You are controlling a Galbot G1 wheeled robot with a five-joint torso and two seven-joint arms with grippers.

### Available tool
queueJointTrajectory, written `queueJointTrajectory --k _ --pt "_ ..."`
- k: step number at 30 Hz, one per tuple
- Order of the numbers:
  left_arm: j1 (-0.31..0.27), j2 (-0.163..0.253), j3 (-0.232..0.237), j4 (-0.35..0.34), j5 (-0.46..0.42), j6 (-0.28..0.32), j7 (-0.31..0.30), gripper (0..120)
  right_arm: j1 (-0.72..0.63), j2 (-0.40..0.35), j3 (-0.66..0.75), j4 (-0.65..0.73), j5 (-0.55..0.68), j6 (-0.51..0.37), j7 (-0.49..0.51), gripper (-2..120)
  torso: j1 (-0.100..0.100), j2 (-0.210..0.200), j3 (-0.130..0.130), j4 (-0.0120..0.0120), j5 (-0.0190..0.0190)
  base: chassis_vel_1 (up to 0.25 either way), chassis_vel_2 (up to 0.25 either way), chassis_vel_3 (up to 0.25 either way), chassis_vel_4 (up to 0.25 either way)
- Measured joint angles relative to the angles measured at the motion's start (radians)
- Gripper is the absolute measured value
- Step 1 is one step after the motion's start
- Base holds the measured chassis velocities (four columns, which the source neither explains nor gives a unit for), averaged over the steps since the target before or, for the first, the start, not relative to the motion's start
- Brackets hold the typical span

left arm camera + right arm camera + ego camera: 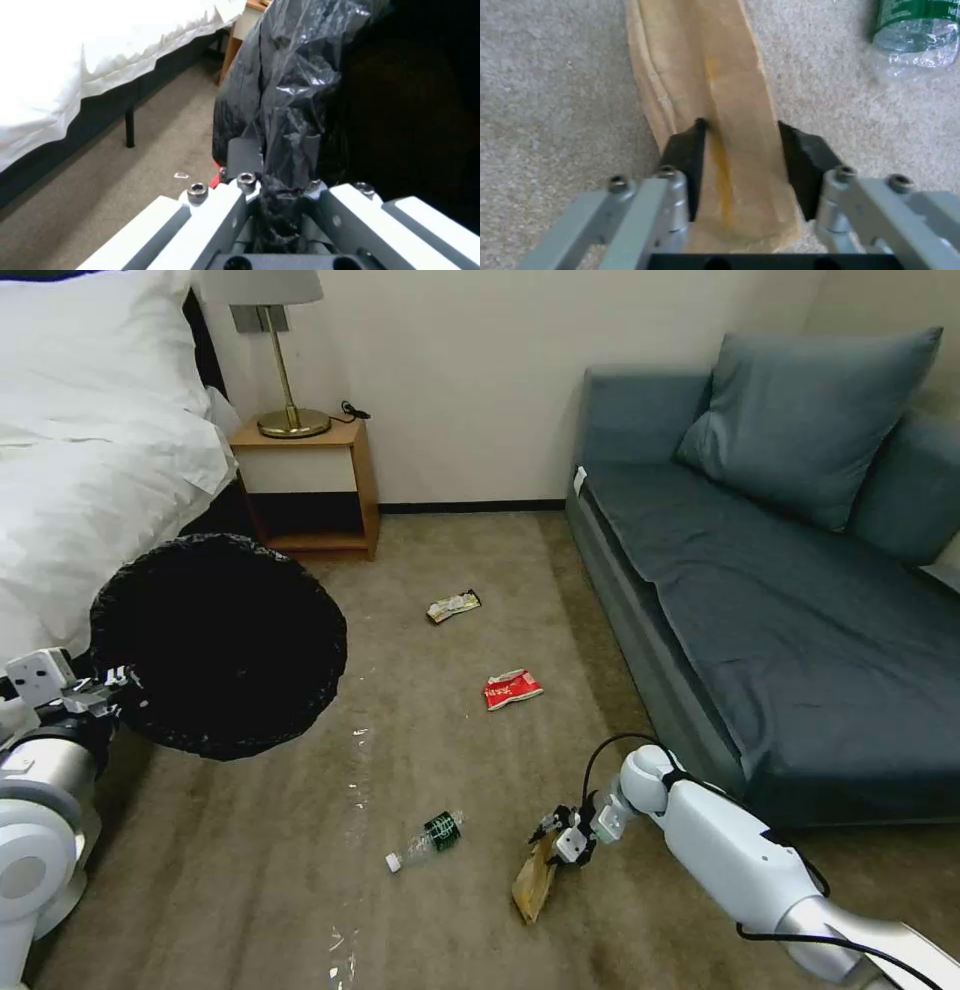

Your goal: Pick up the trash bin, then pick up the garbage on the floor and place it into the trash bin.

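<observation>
Garbage first: my right gripper (740, 150) pinches the creased tan paper bag (715, 93) on the carpet (250, 870), clear bottle (428, 840) just beside. My left gripper (275, 187) clamps the crinkled black-lined trash bin (220, 645), held up near the bed (90, 450).

Trash bin (220, 645): glossy black crinkled liner.
Paper bag (535, 880): tan, with a yellowish streak down its middle.
Bottle (428, 840): clear, dark green label, white cap.
Wrapper (512, 689): red with white marks, possibly lettering.
Second wrapper (453, 606): yellowish and silver.
Carpet (420, 750): mottled beige-brown.
Sofa (780, 600): slate blue.
Bedding (90, 460): white.
Nightstand (310, 485): orange-brown wood.
</observation>
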Motion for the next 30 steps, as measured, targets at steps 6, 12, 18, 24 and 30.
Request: queueJointTrajectory --k 6,12,18,24,30 --pt "0.003 0.0 -0.003 -0.004 -0.004 0.0 -0.004 0 -0.006 0.008 -0.001 -0.01 0.002 0.0 0.004 14 0.0 0.0 0.0 0.0 -0.0001 0.0 0.0 0.0 0.0" --pt "0.0 0.003 -0.002 -0.004 -0.006 0.0 -0.006 0 -0.007 0.015 -0.002 -0.015 0.007 0.0 0.006 0 0.0 0.0 0.0 0.0002 0.0 0.0 0.0 0.0 0.0" --pt "-0.001 0.007 0.002 -0.003 -0.012 0.002 -0.012 0 -0.007 -0.018 0.017 -0.007 0.105 -0.005 -0.008 0 0.0 0.0 0.0 0.0001 0.0003 0.0 0.0 0.0 0.0" --pt "-0.002 0.019 0.0 0.003 -0.031 0.004 -0.016 0 -0.031 -0.165 0.144 0.138 0.549 -0.109 -0.045 0 0.0 0.0 0.0 -0.0004 0.0 0.0 0.0 0.0 0.0" --pt "-0.012 0.023 0.003 0.038 -0.03 0.003 -0.013 0 -0.099 -0.264 0.386 0.319 0.928 -0.248 0.047 0 0.0 0.0 0.0 0.0002 0.0003 0.0 0.0 0.0 0.0"
